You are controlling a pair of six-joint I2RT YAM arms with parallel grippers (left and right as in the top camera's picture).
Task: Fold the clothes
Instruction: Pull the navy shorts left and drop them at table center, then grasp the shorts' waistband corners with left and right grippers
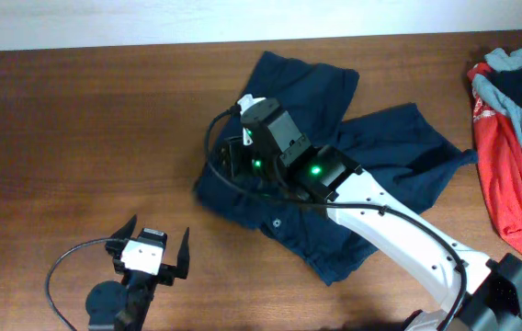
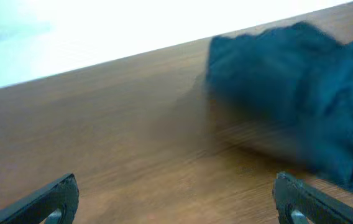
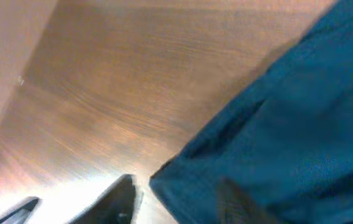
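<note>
While my left hand (image 1: 160, 227) stands wide over the surface (image 1: 59, 138), the clothes (image 1: 390, 147) lie rumpled, plain dark navy, at two o'clock; my right hand (image 1: 233, 158) hovers over them, partly open.

The plain navy clothes (image 1: 399, 147) lie rumpled at the middle of the bench (image 1: 77, 138), seemingly part-folded, wide legs splayed.

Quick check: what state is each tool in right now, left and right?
Left tool: open, holding nothing.
Right tool: over the navy garment edge; partly open; whether opening or closing cannot be told.
</note>
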